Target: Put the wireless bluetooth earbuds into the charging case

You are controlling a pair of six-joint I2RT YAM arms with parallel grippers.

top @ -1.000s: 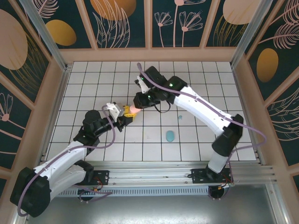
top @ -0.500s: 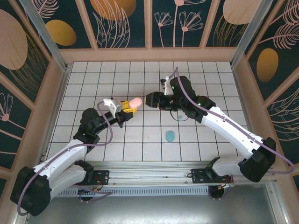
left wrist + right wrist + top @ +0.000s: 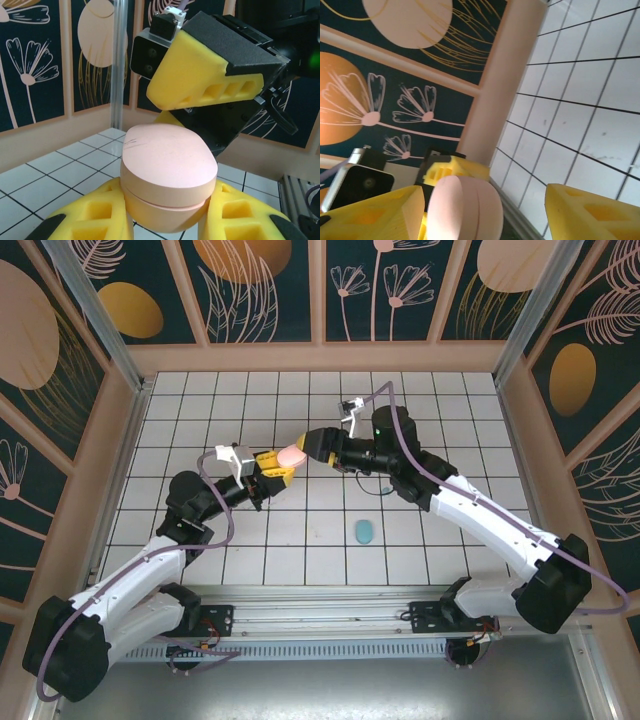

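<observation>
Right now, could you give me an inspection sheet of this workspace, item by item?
Surface: white tiled tabletop, bare over most of its tiles.
Job's things: closed pink case held above the tiles; teal case lying flat; one tiny light blue earbud lying apart from it.
Clutter: nothing seen.
Hands: left hand shut on the pink case; right hand open, its fingers either side of the case's free end.
Cables: purple cables run along both arms; no snag seen.
Surroundings: dark flower-painted walls on three sides; metal rail at the near edge.
</observation>
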